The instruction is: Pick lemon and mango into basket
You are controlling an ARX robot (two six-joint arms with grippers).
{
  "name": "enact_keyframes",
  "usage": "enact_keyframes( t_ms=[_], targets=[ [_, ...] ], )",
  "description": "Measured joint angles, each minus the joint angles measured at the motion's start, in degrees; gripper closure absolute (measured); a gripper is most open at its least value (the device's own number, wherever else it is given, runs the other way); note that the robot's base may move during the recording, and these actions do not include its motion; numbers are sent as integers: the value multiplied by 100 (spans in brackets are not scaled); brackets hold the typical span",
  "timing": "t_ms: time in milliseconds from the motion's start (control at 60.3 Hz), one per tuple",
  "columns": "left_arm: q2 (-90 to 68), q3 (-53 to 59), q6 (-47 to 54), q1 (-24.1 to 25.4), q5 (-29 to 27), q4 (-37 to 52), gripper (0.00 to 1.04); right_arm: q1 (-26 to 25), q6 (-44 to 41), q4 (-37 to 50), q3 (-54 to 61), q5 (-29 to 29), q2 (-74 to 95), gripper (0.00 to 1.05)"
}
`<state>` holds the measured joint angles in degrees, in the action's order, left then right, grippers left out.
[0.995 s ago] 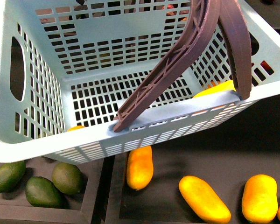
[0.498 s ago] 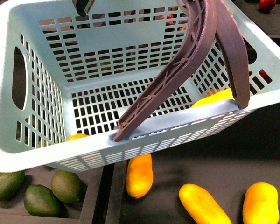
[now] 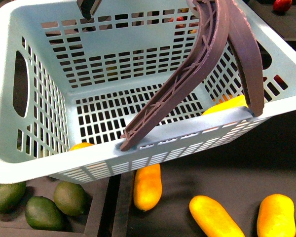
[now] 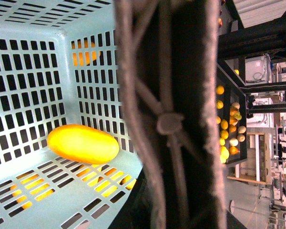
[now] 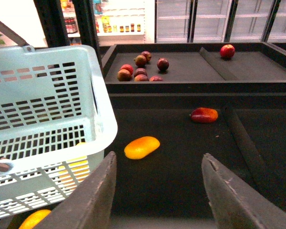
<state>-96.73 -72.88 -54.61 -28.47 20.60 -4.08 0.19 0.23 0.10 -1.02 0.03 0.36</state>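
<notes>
Basket (image 3: 34, 163) fills most of the front view, tilted, its near rim running from lower left up to the right edge. We note two brown handles (image 3: 207, 54) swung up together, crossing the upper right of the frame. One mango (image 3: 227, 104) lies inside at the right corner of the floor, partly hidden behind the near rim; in the left wrist view we see this mango (image 4: 83, 143) resting on the slotted floor against the wall, left of centre.

Below the basket in the front view we log loose mangoes on a dark shelf (image 3: 222, 177): one (image 3: 147, 186) at bottom centre, one (image 3: 216, 216) to its right, one (image 3: 275, 215) at lower right. Three green fruits (image 3: 39, 202) sit at lower left.

Left gripper: the left wrist view is blocked by a handle (image 4: 169, 114) very close to the lens; we cannot tell how the jaws stand.

Right gripper (image 5: 159, 191): its two fingers (image 5: 93, 195) stand well apart at the bottom of the right wrist view, holding nothing. Above them, mid-frame, lies a mango (image 5: 141, 147) on the shelf, beside the basket (image 5: 43, 119) at left. Red apples (image 5: 140, 67) sit at upper centre.
</notes>
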Motion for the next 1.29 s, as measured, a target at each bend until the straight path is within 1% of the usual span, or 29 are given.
enact_keyframes(
  t_ms=[83, 149, 166, 199, 249, 365, 481, 879, 1294],
  targets=[
    [0, 0, 0, 0, 0, 0, 100, 0, 0, 0, 0, 0, 0, 35],
    [0, 0, 0, 0, 0, 0, 100, 0, 0, 0, 0, 0, 0, 21],
    [0, 0, 0, 0, 0, 0, 100, 0, 0, 0, 0, 0, 0, 20],
    [0, 0, 0, 0, 0, 0, 100, 0, 0, 0, 0, 0, 0, 13],
    [0, 0, -2, 0, 0, 0, 100, 0, 2, 0, 0, 0, 0, 7],
    [0, 0, 7, -44, 4, 0, 100, 0, 0, -7, 0, 22, -2, 9],
    [0, 0, -55, -74, 157, 0, 100, 0, 0, -11, 0, 17, -7, 9],
    [7, 0, -9, -11, -50, 0, 100, 2, -2, -17, 0, 17, -24, 9],
    [9, 2, -11, 0, 33, 0, 100, 2, -2, -17, 2, 9, -22, 9]
  ],
)
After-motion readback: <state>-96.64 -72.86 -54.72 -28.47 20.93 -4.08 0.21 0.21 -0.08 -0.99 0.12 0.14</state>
